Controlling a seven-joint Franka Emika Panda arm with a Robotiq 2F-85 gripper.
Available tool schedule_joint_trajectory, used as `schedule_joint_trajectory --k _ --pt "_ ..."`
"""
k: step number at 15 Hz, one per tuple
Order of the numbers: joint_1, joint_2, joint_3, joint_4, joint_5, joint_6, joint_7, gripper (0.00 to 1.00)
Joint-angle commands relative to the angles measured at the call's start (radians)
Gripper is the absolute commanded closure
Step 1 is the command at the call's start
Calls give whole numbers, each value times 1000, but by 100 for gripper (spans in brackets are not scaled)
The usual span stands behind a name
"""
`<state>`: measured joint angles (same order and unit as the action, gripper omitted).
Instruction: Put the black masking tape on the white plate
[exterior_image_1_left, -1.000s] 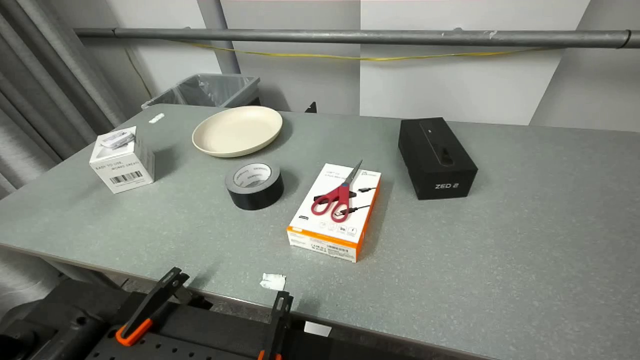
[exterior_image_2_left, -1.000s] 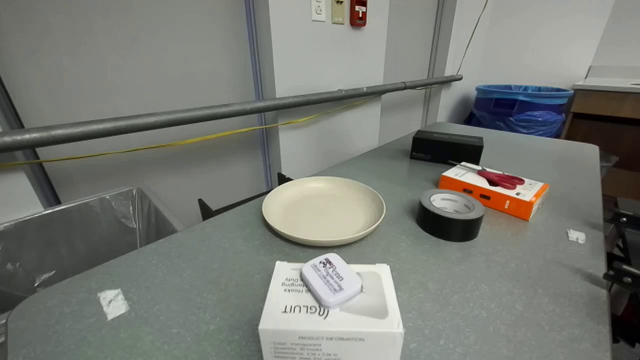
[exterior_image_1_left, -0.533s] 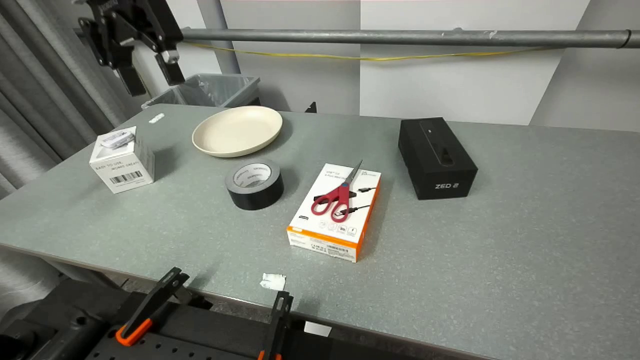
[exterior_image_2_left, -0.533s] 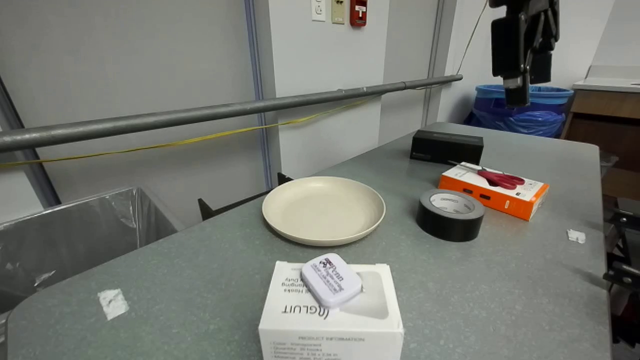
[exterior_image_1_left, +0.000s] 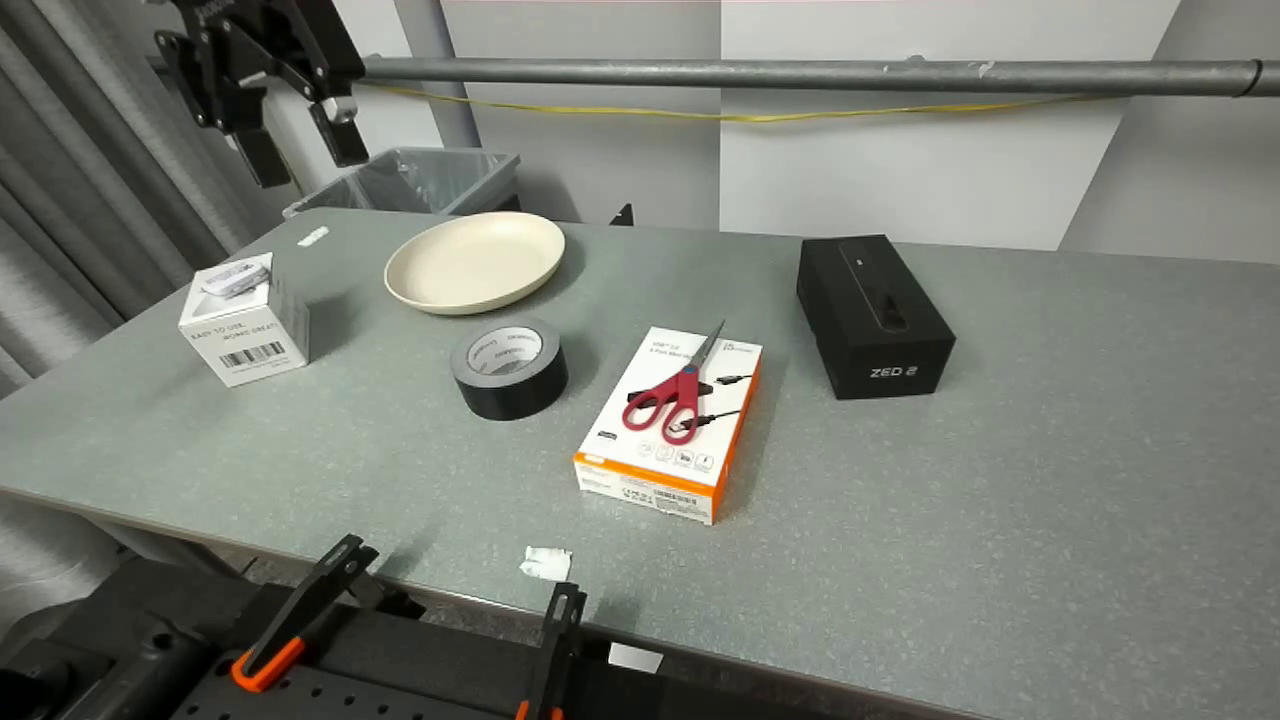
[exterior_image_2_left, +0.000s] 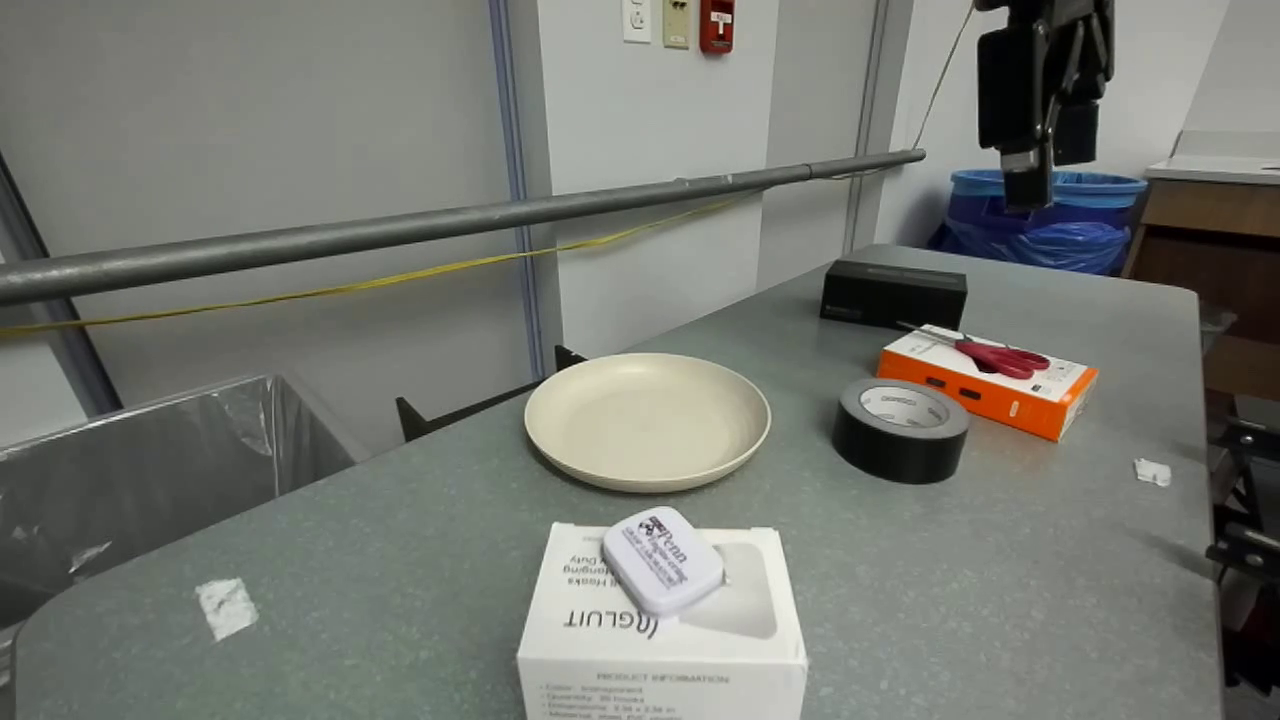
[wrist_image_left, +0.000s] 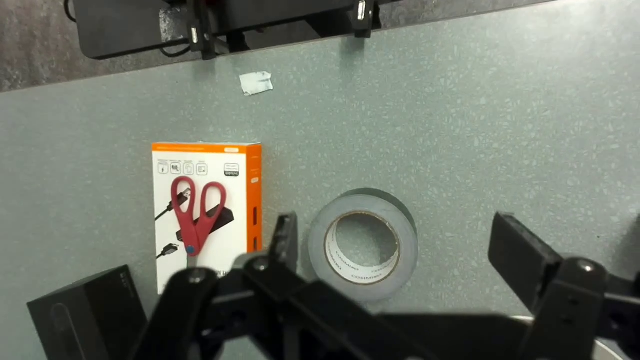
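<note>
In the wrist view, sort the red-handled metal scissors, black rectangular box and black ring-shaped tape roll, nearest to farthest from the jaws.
1. Tape roll: below, seen between the open jaws.
2. Scissors: left of the tape roll.
3. Black box: lower left.

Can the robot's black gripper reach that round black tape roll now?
Probably yes: the black two-fingered gripper hangs open, high up, and nothing lies on the round black tape roll. The flat white-and-orange cardboard box beside it stands apart, leaving a gap.

Grey pipe (exterior_image_1_left: 650, 70) along pale walls (exterior_image_1_left: 850, 175)
</note>
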<state>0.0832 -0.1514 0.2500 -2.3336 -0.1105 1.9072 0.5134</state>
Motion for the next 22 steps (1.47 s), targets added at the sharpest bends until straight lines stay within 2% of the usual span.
schedule_joint_trajectory --k 1,7,10,13,14,15,22 --pt "7 51 -24 -28 -15 149 47 0" --pt "1 231 -93 -54 -21 449 103 0" --pt "17 329 -137 -46 -36 540 128 0" --pt "40 395 -174 -36 -27 581 137 0" --pt "42 404 -179 -28 -9 560 111 0" --pt "41 375 -180 -52 10 552 81 0" --pt "56 440 -192 -22 10 569 90 0"
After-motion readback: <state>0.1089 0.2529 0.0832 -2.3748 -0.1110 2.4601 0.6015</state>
